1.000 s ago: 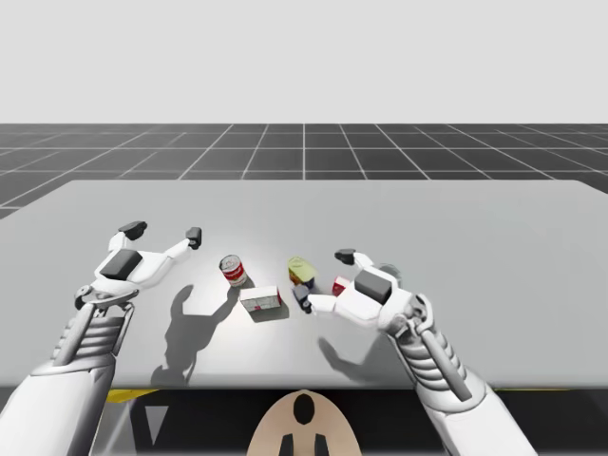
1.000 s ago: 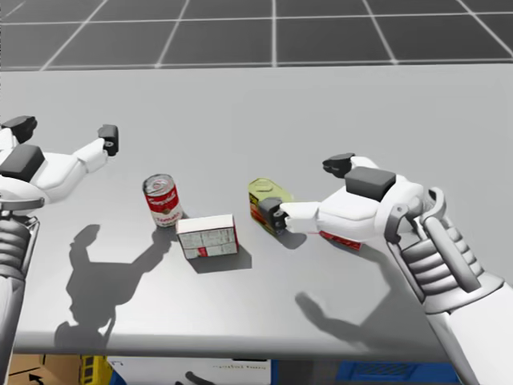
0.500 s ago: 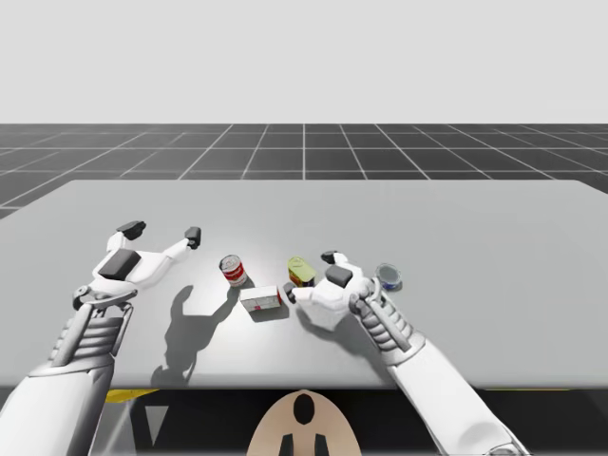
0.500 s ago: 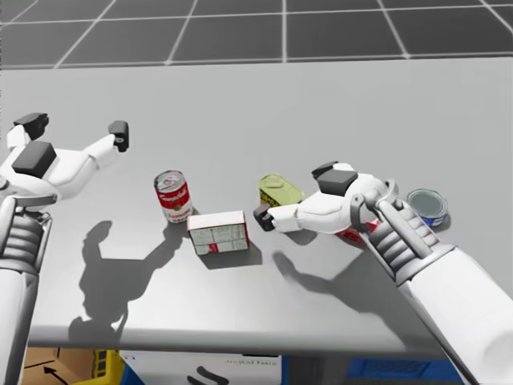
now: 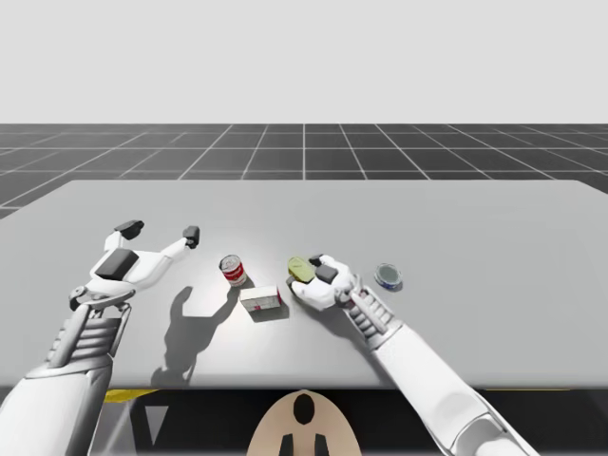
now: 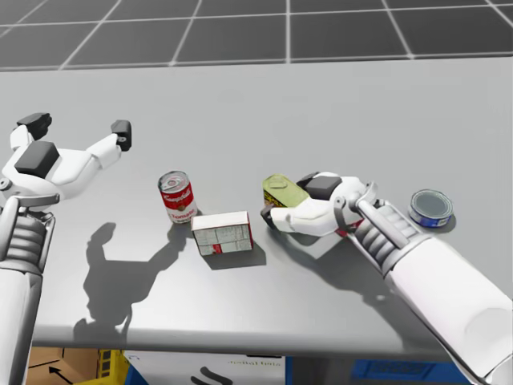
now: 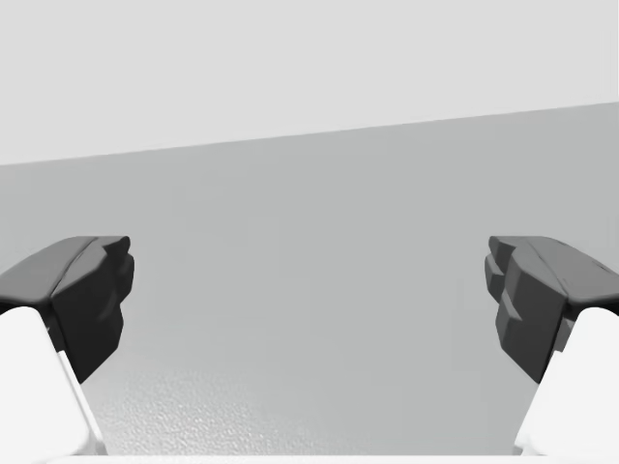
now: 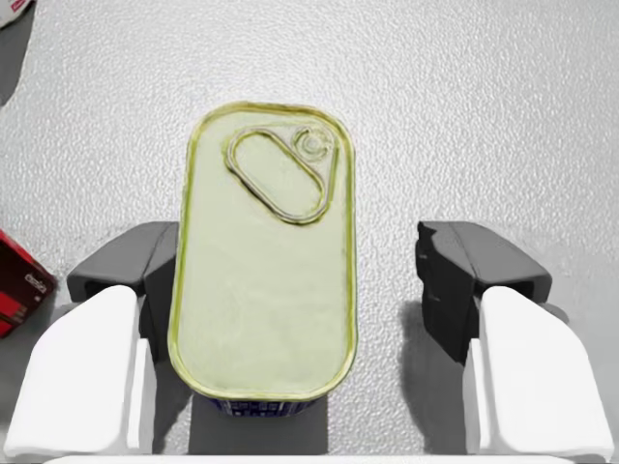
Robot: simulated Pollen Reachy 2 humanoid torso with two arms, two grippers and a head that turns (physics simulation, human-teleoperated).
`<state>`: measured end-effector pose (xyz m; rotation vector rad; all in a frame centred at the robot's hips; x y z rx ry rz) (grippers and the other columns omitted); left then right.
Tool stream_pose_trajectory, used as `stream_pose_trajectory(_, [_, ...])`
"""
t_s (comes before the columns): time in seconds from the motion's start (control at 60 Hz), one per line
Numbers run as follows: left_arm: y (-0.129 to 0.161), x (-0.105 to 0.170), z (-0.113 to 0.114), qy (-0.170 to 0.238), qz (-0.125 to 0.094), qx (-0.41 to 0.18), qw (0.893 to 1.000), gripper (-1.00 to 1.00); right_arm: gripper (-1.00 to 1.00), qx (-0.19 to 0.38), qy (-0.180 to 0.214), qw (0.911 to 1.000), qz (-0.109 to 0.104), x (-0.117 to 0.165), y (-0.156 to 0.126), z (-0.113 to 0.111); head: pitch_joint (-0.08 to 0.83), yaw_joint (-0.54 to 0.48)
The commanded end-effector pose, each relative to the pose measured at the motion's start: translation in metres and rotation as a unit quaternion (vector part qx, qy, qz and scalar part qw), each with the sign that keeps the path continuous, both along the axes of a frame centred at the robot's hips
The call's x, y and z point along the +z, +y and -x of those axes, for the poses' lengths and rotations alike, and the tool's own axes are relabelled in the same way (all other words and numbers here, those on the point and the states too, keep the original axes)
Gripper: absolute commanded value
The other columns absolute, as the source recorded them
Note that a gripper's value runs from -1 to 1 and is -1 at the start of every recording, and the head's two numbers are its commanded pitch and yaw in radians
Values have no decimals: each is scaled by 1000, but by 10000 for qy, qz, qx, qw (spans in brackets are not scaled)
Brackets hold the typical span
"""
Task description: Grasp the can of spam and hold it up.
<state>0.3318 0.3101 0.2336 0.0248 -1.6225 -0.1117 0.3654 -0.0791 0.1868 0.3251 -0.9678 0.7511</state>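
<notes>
High view: over the last half second my right end effector (image 5: 308, 274) has slid in from the right. It now straddles the oblong yellow-green can (image 5: 300, 267), which stands on the worktop (image 5: 475, 228) near the white box (image 5: 261, 300).

Head view: the can's lid is pale yellow-green.

Left wrist view: my left end effector (image 7: 309, 300) is spread wide over bare worktop.

Right wrist view: a pull-ring lid above blue sides. The fingers are apart, one just beside the can, the other clear.
</notes>
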Motion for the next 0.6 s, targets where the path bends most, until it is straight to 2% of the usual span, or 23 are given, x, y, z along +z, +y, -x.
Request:
stream_pose_trajectory(0.017, [0, 0, 0, -13, -3, 5, 10000, -1000, 1000, 273, 134, 9993, -216, -6, 35, 17, 628, 85])
stream_pose_trajectory(0.217, [-1, 0, 0, -9, -9, -4, 10000, -1000, 1000, 295, 288, 9990, -183, -8, 32, 20, 582, 83])
stream_pose_trajectory(0.25, [-1, 0, 0, 1, 45, -54, 10000, -1000, 1000, 296, 287, 9990, -182, -8, 31, 20, 569, 83])
stream_pose_trajectory(0.267, [0, 1, 0, 20, 135, -118, 9998, -1000, 1000, 297, 299, 9989, -189, -8, 31, 21, 544, 84])
stream_pose_trajectory(0.433, [-1, 0, 1, 2, 11, -11, 10000, -1000, 1000, 287, 330, 9989, -172, -9, 28, 21, 392, 82])
stream_pose_trajectory(0.6, [-2, -1, 0, 10, -19, 5, 10000, -1000, 1000, 275, 337, 9988, -202, -10, 26, 22, 306, 69])
